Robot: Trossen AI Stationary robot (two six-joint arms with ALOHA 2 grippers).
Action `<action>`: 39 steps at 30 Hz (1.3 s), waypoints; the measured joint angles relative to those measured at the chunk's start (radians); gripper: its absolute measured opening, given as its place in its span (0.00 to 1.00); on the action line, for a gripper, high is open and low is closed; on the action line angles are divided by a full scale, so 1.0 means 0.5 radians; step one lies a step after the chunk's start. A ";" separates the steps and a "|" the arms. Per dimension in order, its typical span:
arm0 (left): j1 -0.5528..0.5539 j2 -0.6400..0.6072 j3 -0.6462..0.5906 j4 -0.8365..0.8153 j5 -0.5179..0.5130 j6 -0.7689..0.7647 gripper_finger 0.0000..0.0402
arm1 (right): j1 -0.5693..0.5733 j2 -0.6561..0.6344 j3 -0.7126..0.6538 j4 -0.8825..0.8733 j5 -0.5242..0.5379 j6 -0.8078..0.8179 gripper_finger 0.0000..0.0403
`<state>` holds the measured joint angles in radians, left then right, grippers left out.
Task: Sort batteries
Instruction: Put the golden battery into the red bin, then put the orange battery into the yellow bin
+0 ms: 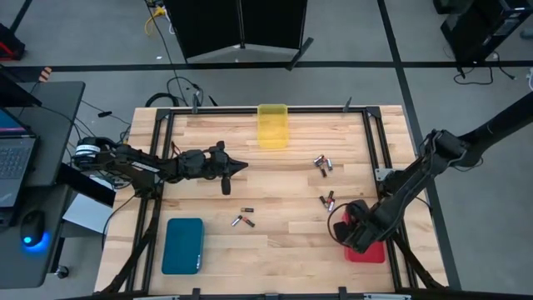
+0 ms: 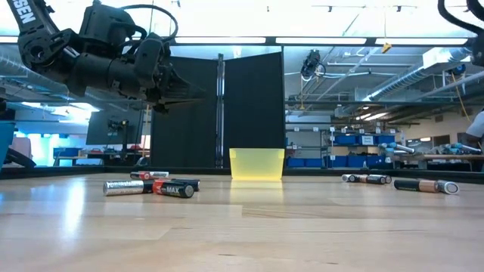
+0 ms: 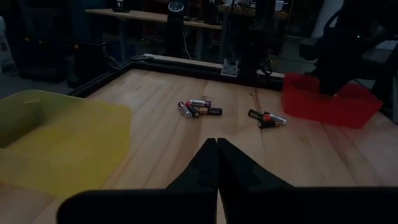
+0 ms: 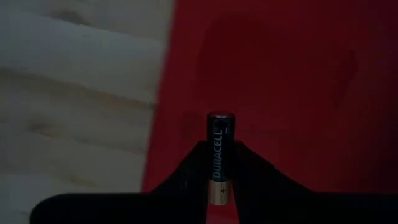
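Note:
My right gripper (image 4: 220,149) hangs over the red tray (image 4: 280,81) at the table's near right and is shut on a black-and-copper battery (image 4: 220,134). In the high view that gripper (image 1: 360,227) is mostly covered by its own arm. My left gripper (image 1: 241,167) is shut with nothing in it. It hovers above the table's left middle, pointing level toward the right edge. Loose batteries lie on the wood in small groups: at the far right (image 1: 323,163), at the right middle (image 1: 327,201) and at the near middle (image 1: 242,220). My right gripper pinches the battery between its two fingers, by the sides of its lower body (image 4: 219,177). The fingers point down and the battery lies along them. Its copper end sits back between them and its black end (image 4: 220,118) sticks out past the tips. It hangs clear above the red tray.
A yellow tray (image 1: 272,125) stands at the far edge's middle and a teal tray (image 1: 183,246) at the near left. Black frame rails (image 1: 158,167) run along the table's sides. Bare wood lies open between the trays.

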<state>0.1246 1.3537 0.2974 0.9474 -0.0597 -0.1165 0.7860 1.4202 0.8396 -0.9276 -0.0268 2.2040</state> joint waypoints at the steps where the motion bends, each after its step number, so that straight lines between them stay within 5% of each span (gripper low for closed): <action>1: 0.000 0.000 0.000 0.000 0.000 0.000 0.01 | 0.000 0.005 -0.019 0.006 -0.002 0.031 0.14; 12: 0.000 0.000 0.000 0.000 -0.001 0.000 0.01 | 0.000 0.006 -0.242 0.141 -0.061 0.211 0.15; 27: 0.000 0.000 0.000 0.011 -0.010 -0.030 0.01 | 0.000 0.006 -0.348 0.266 -0.060 0.215 0.30; 39: 0.000 0.000 0.001 -0.014 0.015 -0.031 0.01 | 0.000 0.004 0.001 -0.096 -0.207 0.000 0.32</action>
<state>0.1246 1.3537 0.2977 0.9405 -0.0520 -0.1318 0.7860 1.4223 0.8400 -0.9757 -0.1301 2.2042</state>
